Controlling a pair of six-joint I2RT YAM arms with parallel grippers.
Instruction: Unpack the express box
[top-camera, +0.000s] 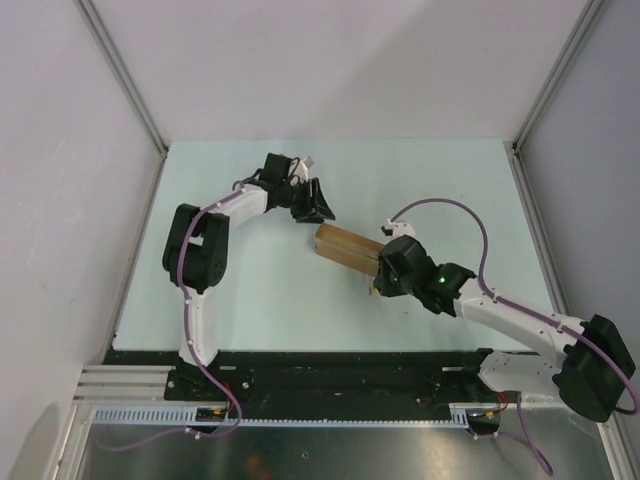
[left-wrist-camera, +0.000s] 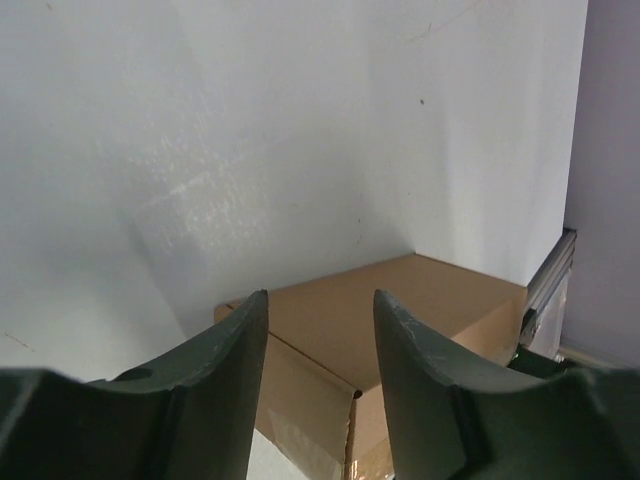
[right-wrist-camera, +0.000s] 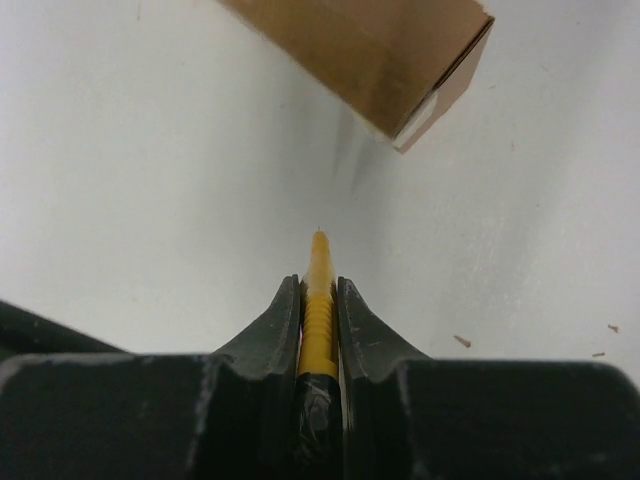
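Brown box (left-wrist-camera: 400, 310): likely light, stiff, crushable; best held across short sides. Left gripper (left-wrist-camera: 320, 300) apart, empty. Right gripper (right-wrist-camera: 318, 285) clamped on knife (right-wrist-camera: 318, 260).

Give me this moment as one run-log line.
left claw: open, facing box, not gripping | right claw: shut on knife, tip short of box | box: between claws
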